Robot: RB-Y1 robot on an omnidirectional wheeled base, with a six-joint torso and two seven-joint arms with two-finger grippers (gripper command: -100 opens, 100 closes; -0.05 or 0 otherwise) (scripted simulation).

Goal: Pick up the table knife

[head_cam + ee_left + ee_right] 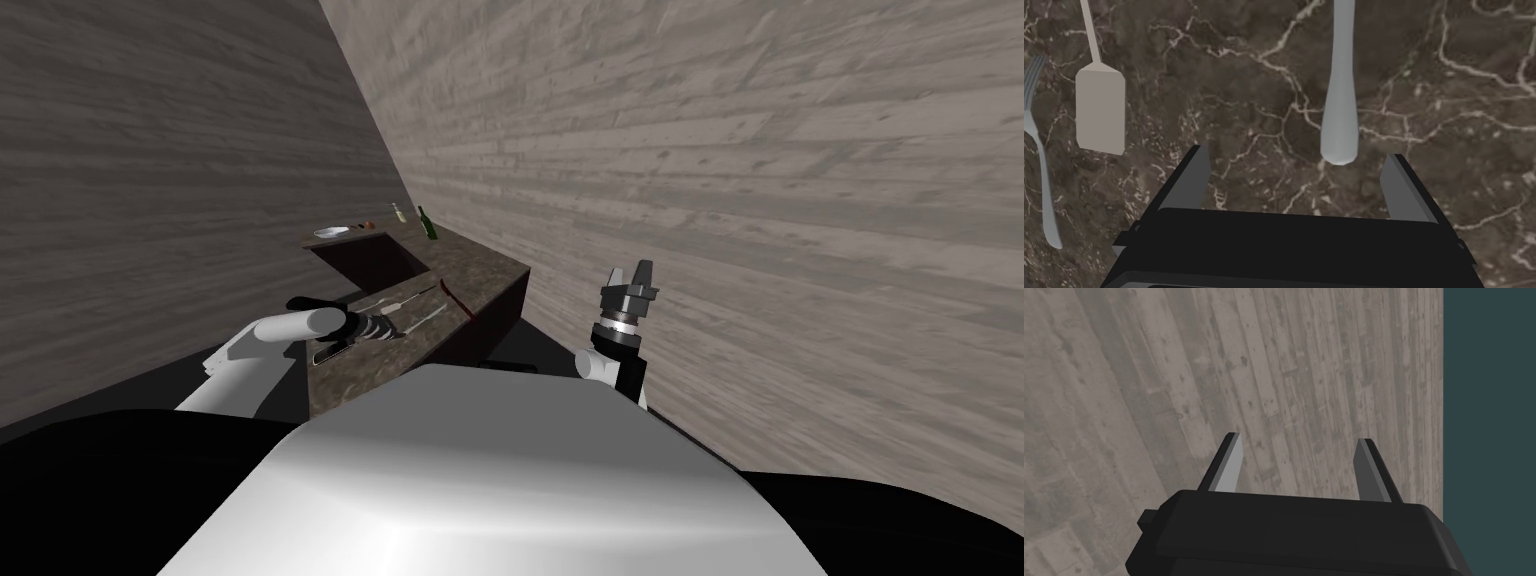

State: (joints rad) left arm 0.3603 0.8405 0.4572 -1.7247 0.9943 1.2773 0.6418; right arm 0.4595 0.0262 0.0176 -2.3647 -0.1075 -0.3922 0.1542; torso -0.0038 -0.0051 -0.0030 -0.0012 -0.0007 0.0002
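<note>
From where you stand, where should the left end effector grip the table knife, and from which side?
Probably the thick rounded handle end of the table knife, from straight above: it lies flat on the marbled counter, so only its narrow sides are grippable. The open left end effector lines up along it.

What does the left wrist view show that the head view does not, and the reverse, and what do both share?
Left wrist view: the left gripper, open, flanking the rounded handle end of the table knife; the tines of the fork. Head view: the sink, plate, green bottle, and the right gripper raised near the wall. Both: the dark veined counter and cutlery on it.
</note>
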